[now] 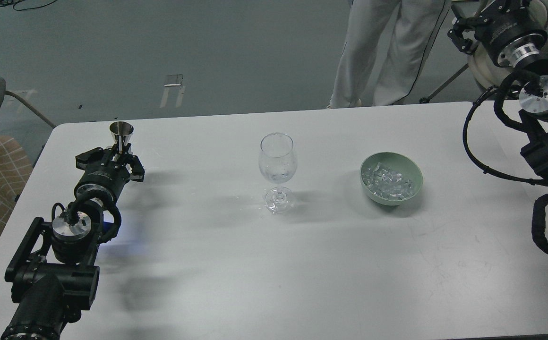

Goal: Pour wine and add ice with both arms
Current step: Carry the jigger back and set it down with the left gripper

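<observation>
Left gripper (122,150): my fingers pinch the narrow waist of a metal measuring cup (121,133) held upright above the table's (217,264) far left.
Right gripper (465,33): raised off the table at the top right corner; I cannot tell how its fingers stand.
Wine glass (278,171): upright mid-table, between cup and bowl, apart from both.
Wine (278,175): a little clear liquid seems to sit low in the glass, hard to make out.
Ice (389,182): heaped in the green bowl (413,172), right of the glass.
Background: a person's legs (387,52) beyond the far edge.

Ice (390,182) in green bowl (413,170)
</observation>
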